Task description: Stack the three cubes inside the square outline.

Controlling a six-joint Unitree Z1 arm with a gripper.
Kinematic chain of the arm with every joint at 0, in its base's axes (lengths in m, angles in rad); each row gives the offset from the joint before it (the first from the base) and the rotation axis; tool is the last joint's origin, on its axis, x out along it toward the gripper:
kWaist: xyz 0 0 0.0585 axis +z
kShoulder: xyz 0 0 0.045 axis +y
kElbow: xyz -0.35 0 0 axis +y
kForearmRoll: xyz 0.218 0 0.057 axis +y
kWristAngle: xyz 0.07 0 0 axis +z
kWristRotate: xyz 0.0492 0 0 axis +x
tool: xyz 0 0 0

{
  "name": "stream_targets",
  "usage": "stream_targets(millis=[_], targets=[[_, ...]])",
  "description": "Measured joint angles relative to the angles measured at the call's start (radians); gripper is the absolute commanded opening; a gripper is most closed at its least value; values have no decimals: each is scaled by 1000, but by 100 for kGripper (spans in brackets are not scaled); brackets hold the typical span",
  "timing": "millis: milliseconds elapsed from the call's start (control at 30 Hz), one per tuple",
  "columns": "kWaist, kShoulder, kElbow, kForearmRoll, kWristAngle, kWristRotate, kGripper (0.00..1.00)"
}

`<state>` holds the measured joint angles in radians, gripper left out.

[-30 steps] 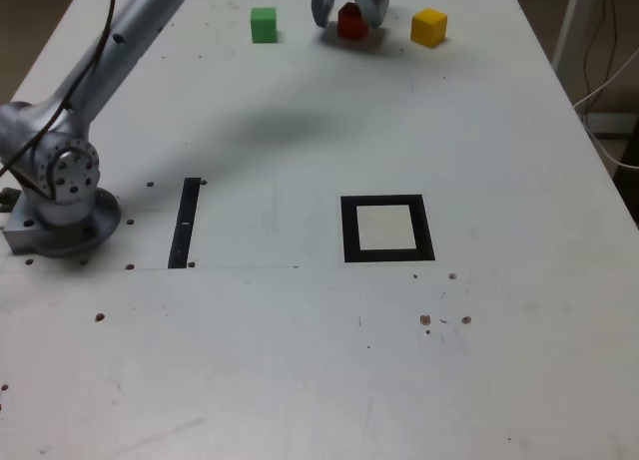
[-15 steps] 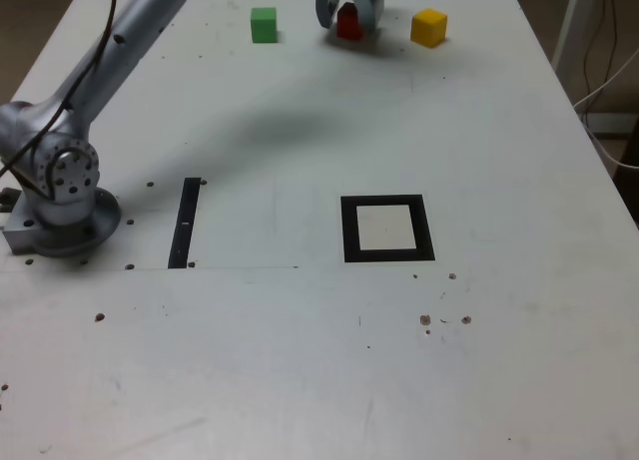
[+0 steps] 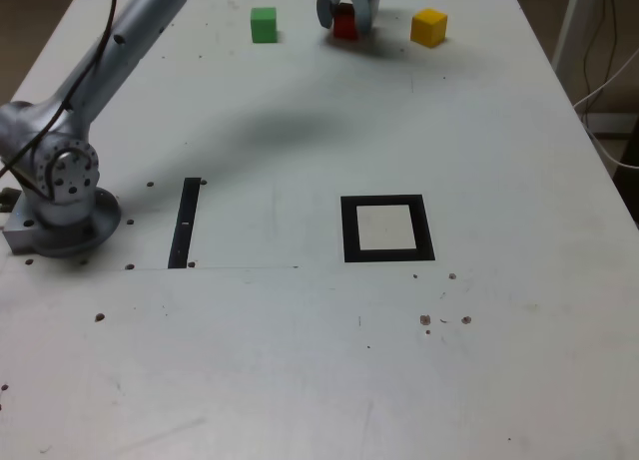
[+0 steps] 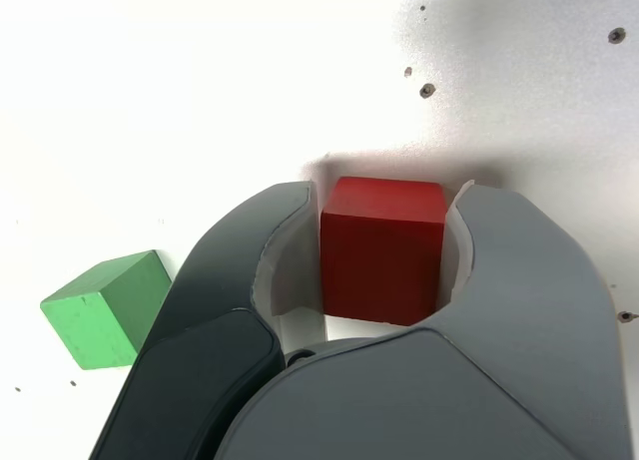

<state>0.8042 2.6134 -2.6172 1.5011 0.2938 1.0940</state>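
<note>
Closing further with the claw [image 3: 345, 20], now clamping on the red cube [image 4: 382, 265], shifting it slightly toward the exterior view's left; probably readying a carry to the square outline [image 3: 387, 255]. Sitting flat near the worktop's [image 3: 260, 380] far edge, facing both pads roughly squarely, having no long axis.
</note>
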Motion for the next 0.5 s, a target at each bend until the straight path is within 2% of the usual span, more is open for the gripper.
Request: stream_targets(millis=[200, 500], targets=[[-17, -44, 71, -8, -7, -57, 39], [-72, -203, 302, -60, -25, -146, 39]])
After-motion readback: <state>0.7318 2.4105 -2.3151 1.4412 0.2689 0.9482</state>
